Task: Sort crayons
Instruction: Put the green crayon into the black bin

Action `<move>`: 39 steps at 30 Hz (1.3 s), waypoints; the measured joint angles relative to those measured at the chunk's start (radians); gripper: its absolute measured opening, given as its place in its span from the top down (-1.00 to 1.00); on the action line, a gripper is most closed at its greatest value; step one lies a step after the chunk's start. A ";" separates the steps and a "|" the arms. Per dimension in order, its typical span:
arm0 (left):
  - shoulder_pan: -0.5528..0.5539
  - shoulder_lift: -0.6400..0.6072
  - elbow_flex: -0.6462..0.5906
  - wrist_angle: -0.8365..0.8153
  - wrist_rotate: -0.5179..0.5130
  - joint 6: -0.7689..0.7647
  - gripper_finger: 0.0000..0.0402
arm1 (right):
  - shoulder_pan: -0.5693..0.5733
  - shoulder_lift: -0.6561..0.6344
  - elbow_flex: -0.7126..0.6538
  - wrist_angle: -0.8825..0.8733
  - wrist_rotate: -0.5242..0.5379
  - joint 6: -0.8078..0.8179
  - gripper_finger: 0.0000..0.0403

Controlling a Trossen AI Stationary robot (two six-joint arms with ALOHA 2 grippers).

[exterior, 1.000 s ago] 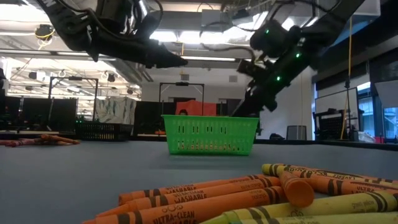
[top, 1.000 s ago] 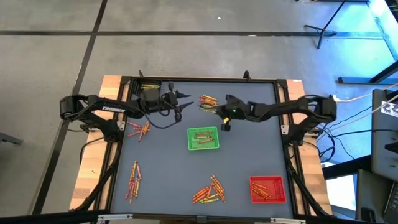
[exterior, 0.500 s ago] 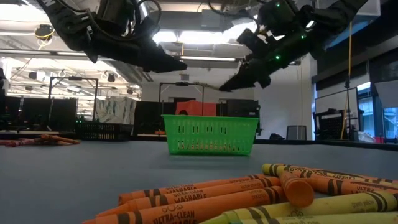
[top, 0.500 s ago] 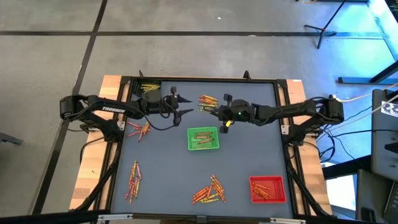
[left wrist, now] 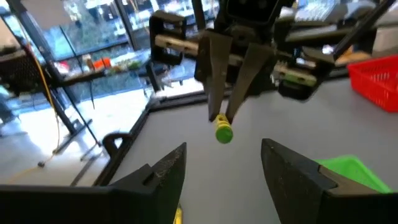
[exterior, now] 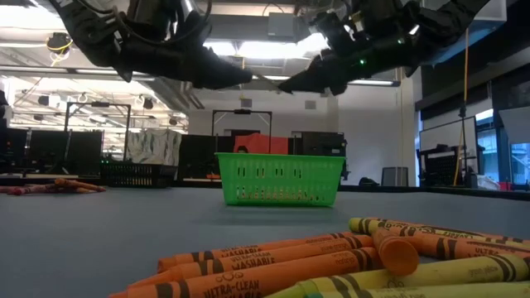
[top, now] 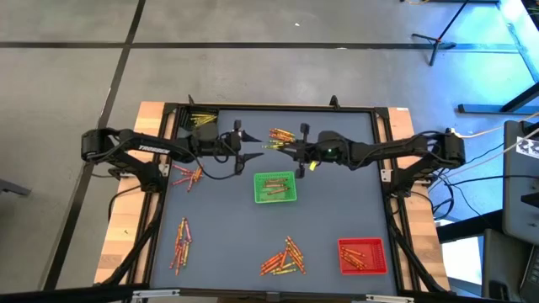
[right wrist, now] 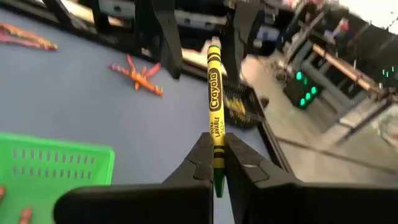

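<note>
Landmark green tray (top: 275, 188): nearest the low camera, in front of it, lies a pile of orange and yellow crayons (exterior: 331, 261), a red tray (top: 362, 256) off to that pile's side. Above and just behind the green tray, right gripper (top: 271, 146) is clamped on 1 yellow-green crayon (right wrist: 215, 106), tip aimed between the spread fingers of left gripper (top: 253, 145). Behind the tray sits another loose crayon cluster (top: 281, 135).

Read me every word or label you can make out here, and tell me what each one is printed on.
"Crayola": on the yellow crayon held in the right gripper.
"ULTRA-CLEAN WASHABLE": on the nearest orange crayon, low view.
"THORSEN"-like lettering on the left arm: too small to read surely.
Other crayon wrappers: blurred.
</note>
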 joint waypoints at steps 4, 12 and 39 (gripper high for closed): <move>-0.012 0.012 0.001 0.038 -0.001 -0.006 0.05 | 0.000 0.012 0.001 0.040 -0.010 -0.020 0.93; -0.019 0.099 0.050 0.069 0.011 -0.033 0.05 | 0.001 0.053 0.016 0.052 -0.021 -0.025 0.93; -0.032 0.093 0.070 0.007 -0.032 0.020 0.93 | 0.001 0.052 0.017 0.037 -0.027 0.018 0.82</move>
